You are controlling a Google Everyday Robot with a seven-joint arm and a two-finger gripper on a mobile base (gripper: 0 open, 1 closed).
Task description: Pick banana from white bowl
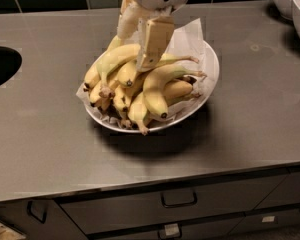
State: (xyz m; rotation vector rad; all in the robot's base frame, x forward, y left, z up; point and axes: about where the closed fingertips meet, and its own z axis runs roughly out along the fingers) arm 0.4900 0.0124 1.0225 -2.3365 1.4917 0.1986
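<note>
The white bowl point(210, 79) with crinkled paper lining stands mid-counter, heaped with several bananas. My gripper point(140, 46) reaches down from the top of the view into the upper middle of the heap. It stands against a long slender banana point(172, 60) whose thin stem points right. The left part of that banana is hidden behind the gripper. A fatter, curved yellow banana point(157, 91) lies in front of it. More bananas point(112, 59) arch to the left.
A dark round sink opening point(0, 66) is at the left edge of the grey counter point(250, 129). Smaller deep white bowls point(295, 4) stand at the back right corner. Drawers with handles point(179, 200) run below the counter's front edge.
</note>
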